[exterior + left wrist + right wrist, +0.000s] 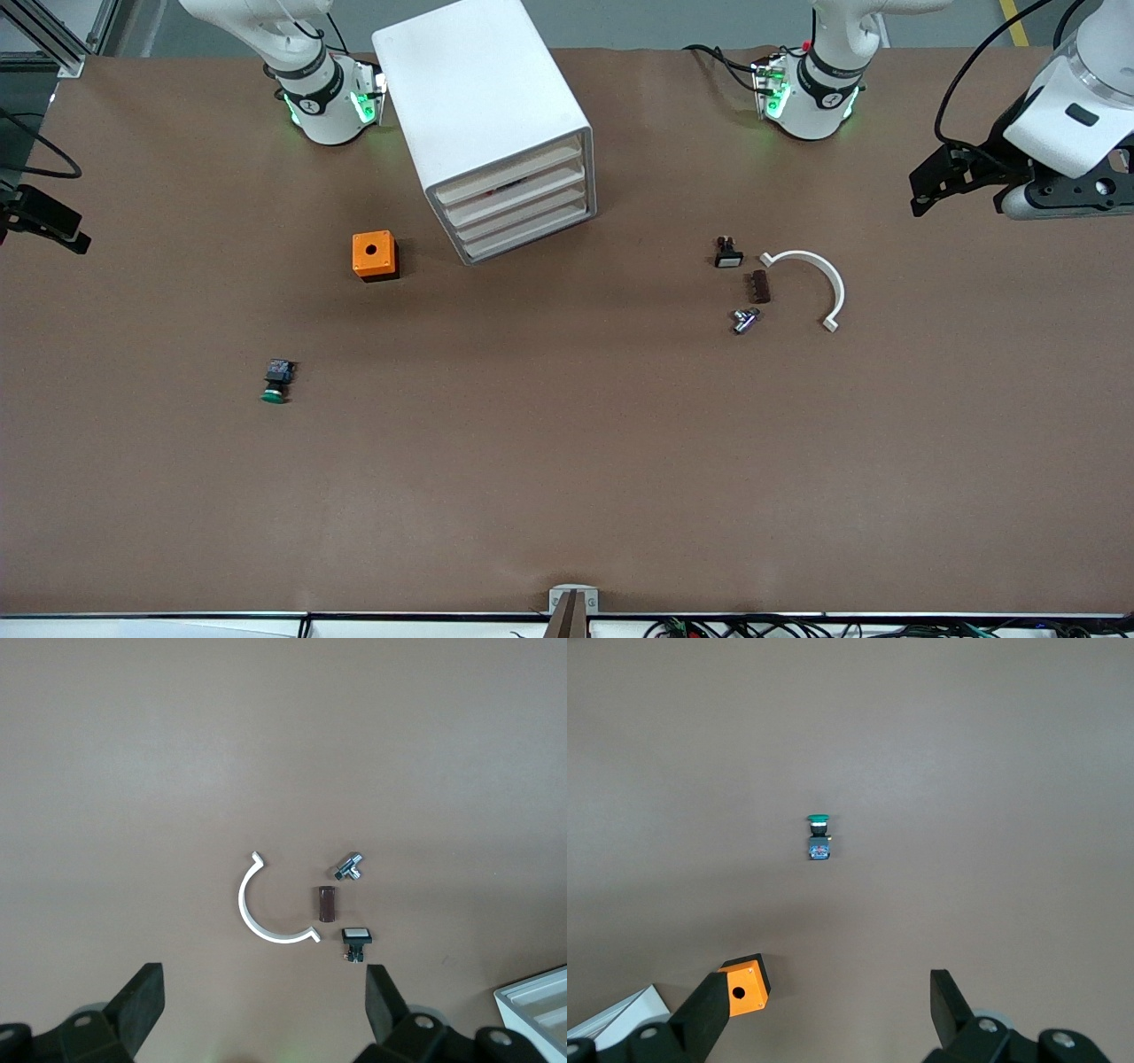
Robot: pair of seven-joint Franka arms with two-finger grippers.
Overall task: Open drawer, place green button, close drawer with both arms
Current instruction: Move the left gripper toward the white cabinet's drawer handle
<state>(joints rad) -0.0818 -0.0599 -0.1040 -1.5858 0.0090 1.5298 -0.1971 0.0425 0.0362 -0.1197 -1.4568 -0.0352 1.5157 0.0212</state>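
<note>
Green-capped button (277, 381) lies on the brown table (567, 461), nearer the front camera than the orange cube (375, 255), toward the right arm's end. White cabinet (496, 124): all drawers shut, lower drawer (527, 232) included. Left gripper (264, 1010) and right gripper (824, 1014) both wait aloft, fingers spread, holding nothing.

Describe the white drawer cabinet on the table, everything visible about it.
The white boxy plastic-looking cabinet stands on the brown table between the two arm bases, turned at an angle so its front faces the front camera and somewhat toward the left arm's end. Its front shows four shallow tray drawers stacked one above another, all pushed in. Top and sides are plain and smooth. Nothing touches it; the orange cube with a hole sits beside it, apart.
</note>
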